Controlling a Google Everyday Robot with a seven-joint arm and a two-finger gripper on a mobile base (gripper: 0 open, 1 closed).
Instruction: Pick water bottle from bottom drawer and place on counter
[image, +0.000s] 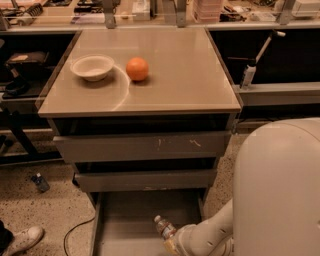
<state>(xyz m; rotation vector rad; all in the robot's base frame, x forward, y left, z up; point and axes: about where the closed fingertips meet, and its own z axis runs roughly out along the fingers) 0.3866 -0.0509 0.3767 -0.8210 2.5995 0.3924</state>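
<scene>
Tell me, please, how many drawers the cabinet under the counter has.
3: the top drawer and middle drawer stacked under the counter, and the bottom drawer pulled open, where the gripper is at the water bottle. None looks hidden.

The robot's arm (280, 190) is a large smooth shell of cream-white colour, rounded like a dome, just right of the bottom drawer (125, 220). A thinner cream segment with a ring-shaped joint ends in the gripper (173, 243), low over this drawer's floor.

Workshop-like lab: cluttered workbench (150, 12), grey metal drawer cabinet (145, 147), speckled floor (45, 210); end effector (170, 244) low in bottom drawer (130, 220).
</scene>
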